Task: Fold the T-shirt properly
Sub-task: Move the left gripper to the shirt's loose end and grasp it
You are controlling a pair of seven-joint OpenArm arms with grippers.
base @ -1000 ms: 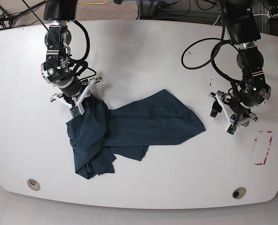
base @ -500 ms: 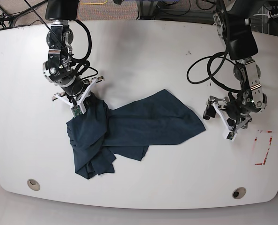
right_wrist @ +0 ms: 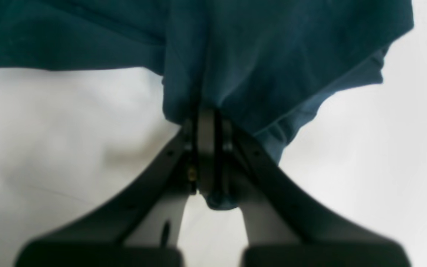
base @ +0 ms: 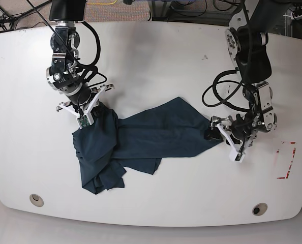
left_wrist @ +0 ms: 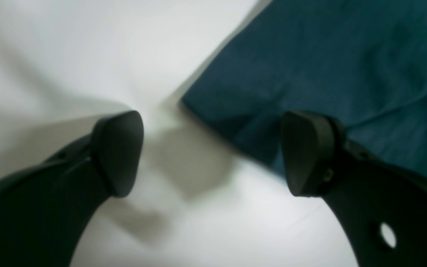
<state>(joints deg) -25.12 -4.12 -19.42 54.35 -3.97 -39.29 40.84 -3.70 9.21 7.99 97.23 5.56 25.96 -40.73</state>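
The dark navy-teal T-shirt point(base: 161, 134) lies on the white table point(base: 156, 56), spread flat toward the right and bunched into folds at its left end. My right gripper point(base: 86, 116) is shut on the cloth at the upper left of that bunch. In the right wrist view the T-shirt point(right_wrist: 254, 55) is pinched in the right gripper point(right_wrist: 207, 118). My left gripper point(base: 218, 136) is open at the shirt's right corner. The left wrist view shows the left gripper point(left_wrist: 213, 148) straddling the T-shirt point(left_wrist: 328, 55) corner, one fingertip point(left_wrist: 306, 152) over cloth, the other over bare table.
A red tape mark point(base: 287, 160) sits near the table's right edge. Two round holes point(base: 36, 199) point(base: 259, 209) lie along the front edge. Black cables point(base: 217, 96) loop down beside the left arm. The table's back edge has clutter behind it.
The left arm has swung leftward from beside the tape mark to the shirt's right corner, jaws widening on the way. The right gripper has closed on the cloth.
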